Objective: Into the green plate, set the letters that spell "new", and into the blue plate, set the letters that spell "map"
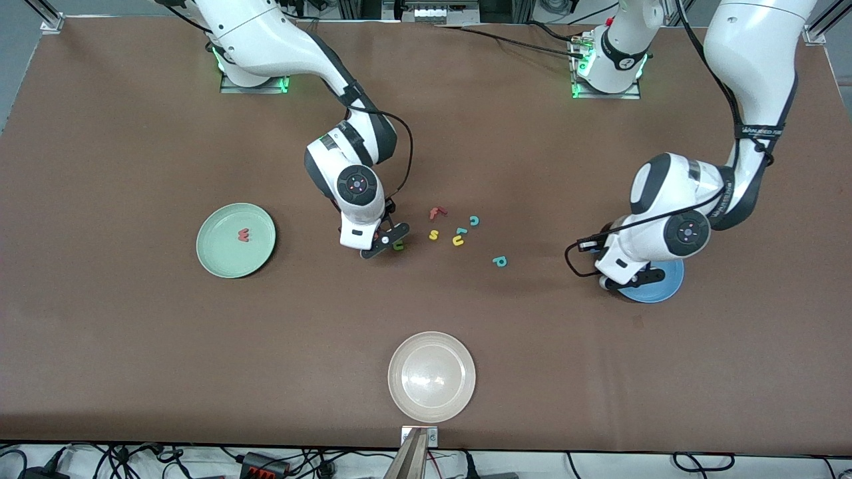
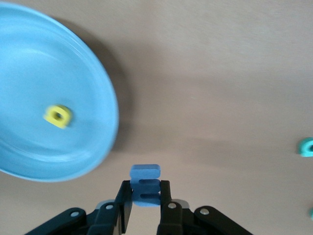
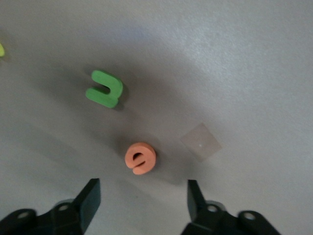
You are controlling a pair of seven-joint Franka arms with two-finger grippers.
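Right gripper (image 3: 142,200) open, empty, above the e (image 3: 141,158); centre before pinching, clear of n (image 3: 104,88) at 11 o'clock. Left gripper (image 2: 145,198) clamps m (image 2: 145,186) beside blue plate (image 2: 93,78).

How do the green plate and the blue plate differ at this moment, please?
The green plate holds one pinkish-red w; the blue plate holds a yellow a. The green plate lies unobstructed toward the right arm's end; the blue plate is partly covered by the left gripper. Both are round and shallow.
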